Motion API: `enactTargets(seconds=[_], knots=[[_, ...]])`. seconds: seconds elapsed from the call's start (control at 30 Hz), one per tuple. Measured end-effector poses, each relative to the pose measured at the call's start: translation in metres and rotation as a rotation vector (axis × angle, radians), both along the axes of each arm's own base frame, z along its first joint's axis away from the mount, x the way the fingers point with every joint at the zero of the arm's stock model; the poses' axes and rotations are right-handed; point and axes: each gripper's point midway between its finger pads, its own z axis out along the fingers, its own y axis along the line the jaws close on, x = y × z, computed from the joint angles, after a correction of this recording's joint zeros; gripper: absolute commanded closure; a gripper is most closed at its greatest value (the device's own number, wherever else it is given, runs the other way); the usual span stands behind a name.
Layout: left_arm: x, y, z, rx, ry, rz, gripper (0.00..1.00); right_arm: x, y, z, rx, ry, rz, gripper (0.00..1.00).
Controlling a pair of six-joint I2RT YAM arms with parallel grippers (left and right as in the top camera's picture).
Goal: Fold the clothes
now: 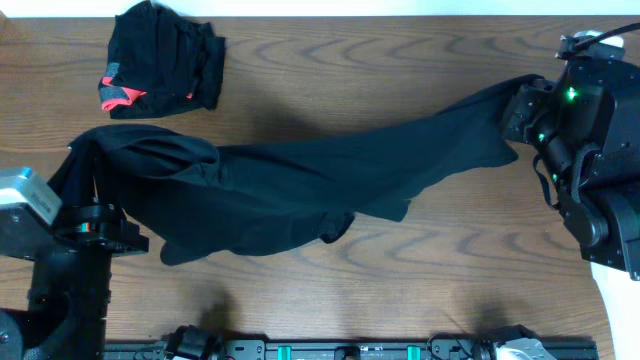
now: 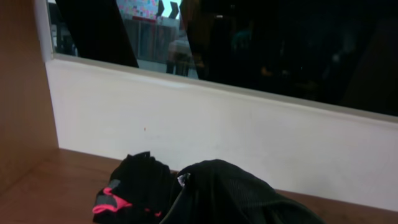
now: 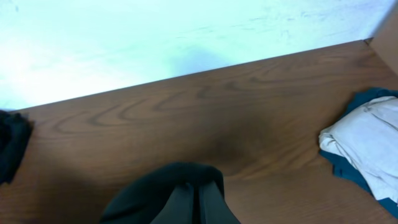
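Spanning the table, black garment — ends pinched by left tool, right tool

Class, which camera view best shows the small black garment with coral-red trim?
Overhead: the trimmed garment lies whole and uncovered on the table. The left wrist view shows it low in frame, partly hidden by other black fabric. The right wrist view shows only an unidentifiable dark scrap at its edge.

I can't make out any text, label, brand or number in my views. The long black garment shows no legible print. The coloured board behind the window, upper left of the left wrist view, is too blurred to read.
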Motion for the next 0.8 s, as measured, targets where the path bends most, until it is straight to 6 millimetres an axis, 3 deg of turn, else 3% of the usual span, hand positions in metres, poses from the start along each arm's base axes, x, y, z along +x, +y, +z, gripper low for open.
enactTargets(seconds=[0.27,0.57,0.73,0.8], knots=[[0.005,-0.001,-0.022,0.024,0.094,0.000,0.94,0.008,0.003,-0.016,0.004,0.060,0.014,0.99],[0.045,-0.012,-0.070,0.080,0.316,-0.003,0.94,0.053,0.020,-0.085,-0.001,0.255,0.054,0.99],[0.071,-0.019,-0.098,0.111,0.436,-0.003,0.94,0.074,0.028,-0.112,-0.006,0.306,0.075,0.99],[0.082,-0.022,-0.109,0.122,0.480,-0.003,0.94,0.079,0.029,-0.122,-0.012,0.327,0.079,0.92]])
